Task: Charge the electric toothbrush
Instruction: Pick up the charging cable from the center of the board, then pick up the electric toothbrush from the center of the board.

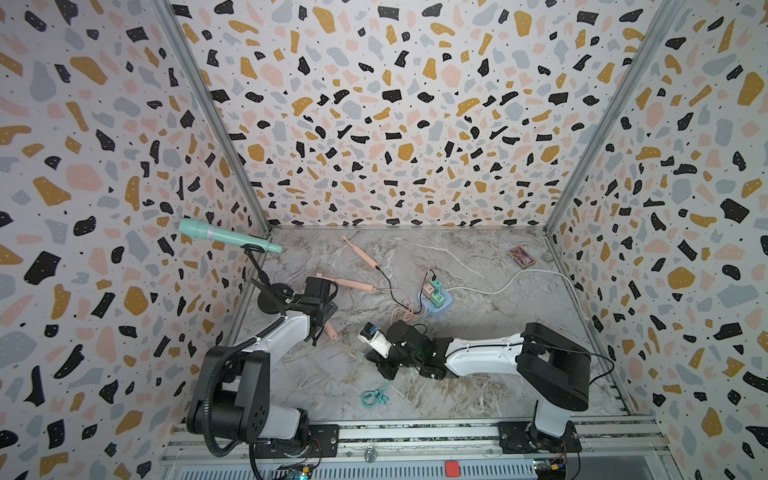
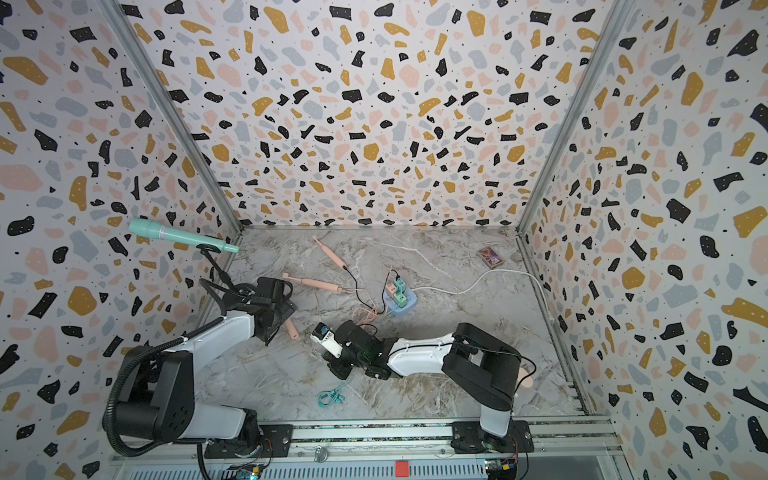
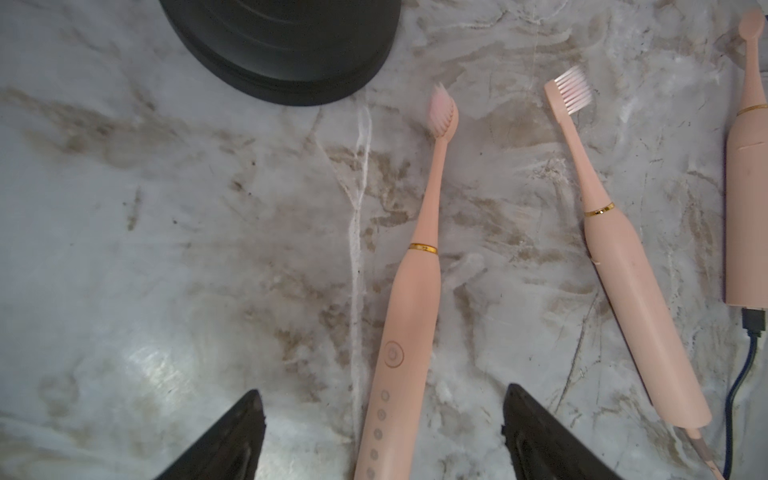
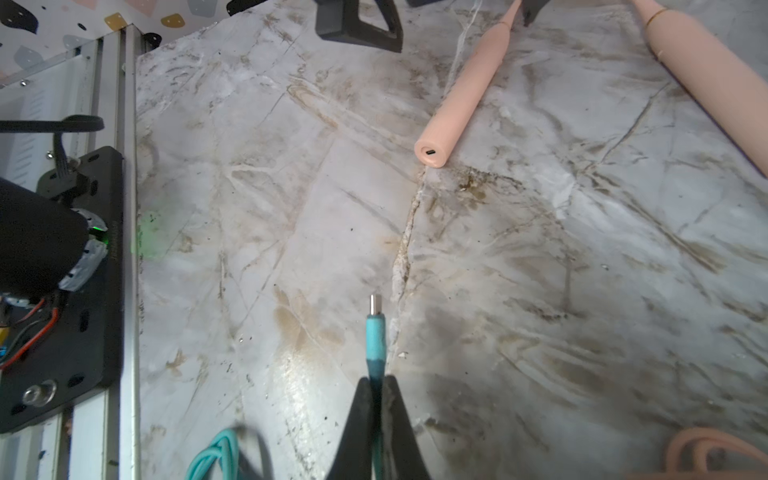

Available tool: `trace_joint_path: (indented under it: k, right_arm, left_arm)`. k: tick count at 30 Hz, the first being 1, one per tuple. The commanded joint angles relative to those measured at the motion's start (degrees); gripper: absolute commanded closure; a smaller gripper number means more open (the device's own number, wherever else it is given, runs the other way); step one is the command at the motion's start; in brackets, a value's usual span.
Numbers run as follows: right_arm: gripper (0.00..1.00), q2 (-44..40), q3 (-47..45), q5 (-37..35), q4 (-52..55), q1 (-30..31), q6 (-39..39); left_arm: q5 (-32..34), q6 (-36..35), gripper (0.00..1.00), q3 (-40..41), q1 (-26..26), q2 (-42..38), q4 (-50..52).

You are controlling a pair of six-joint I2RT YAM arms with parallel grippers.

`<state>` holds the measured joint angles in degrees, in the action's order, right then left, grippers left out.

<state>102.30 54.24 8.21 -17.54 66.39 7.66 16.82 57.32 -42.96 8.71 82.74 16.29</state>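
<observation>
Toothbrush (image 3: 409, 316), smooth, lies within spread left end effector (image 3: 382, 390); right end effector (image 4: 377, 379) clamps cable (image 4: 375, 336).

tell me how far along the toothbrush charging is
Done: the far toothbrush and the middle toothbrush each have a cable in the base.
In hand: the right tool pinches the teal plug. The left tool stands open around the third toothbrush.
Left: its port is empty, so the plug must go in.

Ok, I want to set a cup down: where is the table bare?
Bare: the back, between far brush and card box; the right, between white cable and right arm; the front, beside the teal cable. Crowded: the middle, with brushes and cords around the power strip.
</observation>
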Motion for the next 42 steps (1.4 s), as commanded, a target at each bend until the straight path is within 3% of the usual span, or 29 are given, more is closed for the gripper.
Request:
trace_joint_path:
  k: [1,14,16,22,26,33,38,42]
  right_arm:
    - [1.00,-2.08,1.05,0.89,0.22,0.62,0.12]
    - [1.00,-2.45,2.01,0.25,0.99,1.68,-0.12]
    - [1.00,-2.45,2.10,-0.11,1.20,1.72,-0.02]
    - [1.00,-2.46,1.83,0.56,0.19,1.72,1.20]
    - [1.00,-0.71,2.78,0.66,-0.07,1.69,3.30]
    - [1.00,0.15,1.93,0.51,-2.70,1.68,6.67]
    - [1.00,1.97,4.13,-3.76,0.09,1.84,6.80]
    - [1.00,3.15,5.47,-3.19,0.83,2.05,7.43]
  left_arm:
    - [1.80,-2.07,0.16,-2.61,-0.27,2.52,0.69]
    - [0.98,-3.68,0.39,-3.97,-0.10,12.27,-0.43]
    - [1.01,-3.91,0.47,-3.97,-0.05,13.25,-0.71]
    - [0.80,-4.07,0.56,-2.92,0.49,14.56,-1.37]
    - [-1.10,-3.70,0.68,-1.29,0.62,14.51,-2.52]
    - [-5.70,-2.49,0.98,1.72,0.67,9.81,-2.58]
    - [-9.98,-0.01,1.00,3.65,0.78,3.20,-0.71]
    - [-11.63,3.41,1.00,6.67,1.22,-3.52,-0.19]
